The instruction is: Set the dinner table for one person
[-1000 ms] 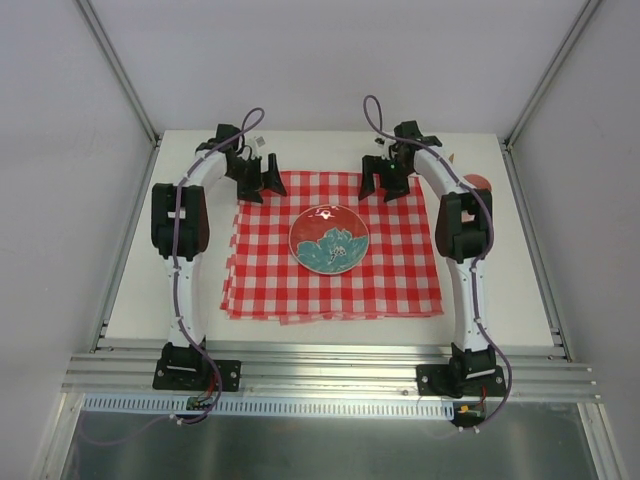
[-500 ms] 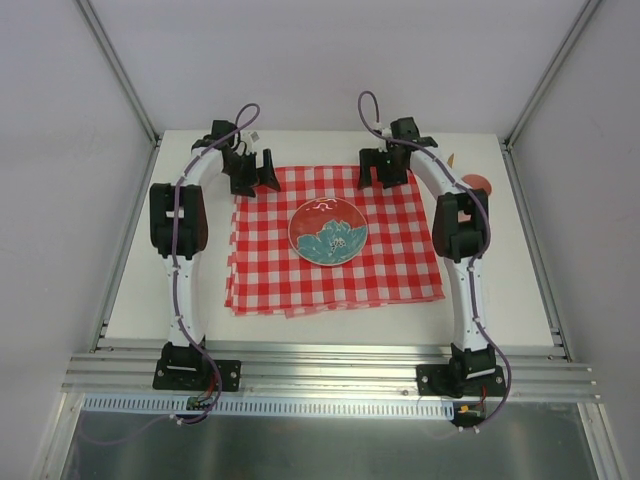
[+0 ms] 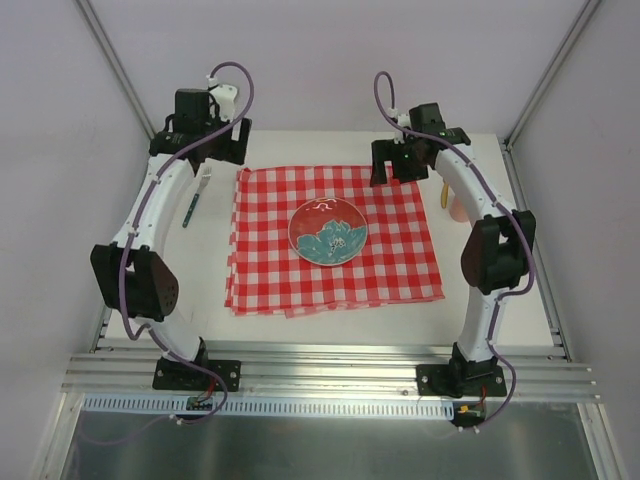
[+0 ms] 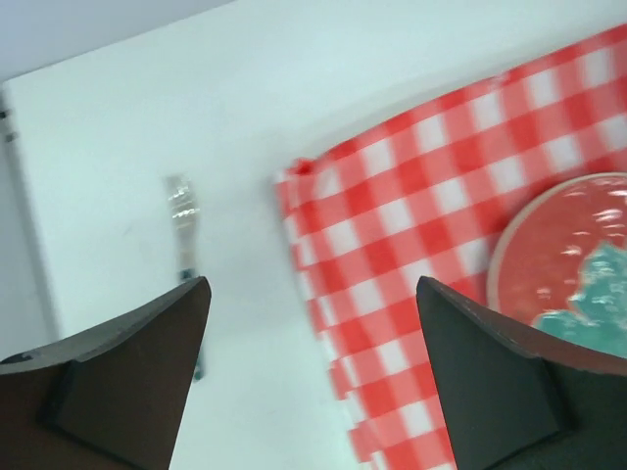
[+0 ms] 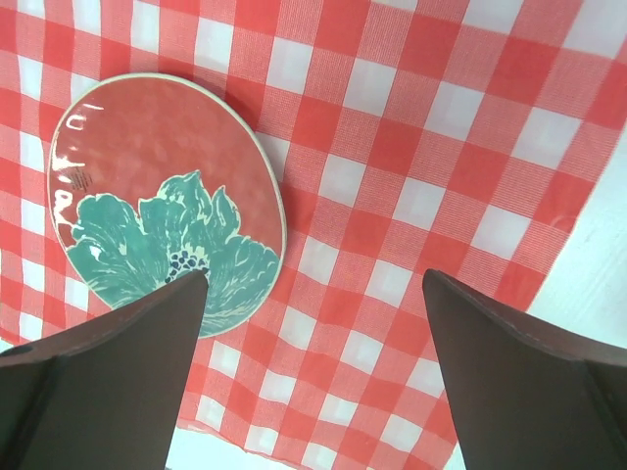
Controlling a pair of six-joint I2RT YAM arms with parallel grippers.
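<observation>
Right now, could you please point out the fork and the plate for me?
fork [image 4: 181, 211], left wrist view, base of its tines.
plate [image 3: 328, 232], top external view, its painted centre.

white dinner table [image 3: 200, 270] is carrying a checked cloth [image 3: 270, 270] lying flat mid-table; a fork [image 3: 194, 197] is lying just left of it, a pinkish object [image 3: 458, 207] sitting right, partly hidden.

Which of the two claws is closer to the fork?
The left claw: it hangs open over the white dinner table with the fork beside it, whereas the right claw is above the checked cloth by the plate.
</observation>
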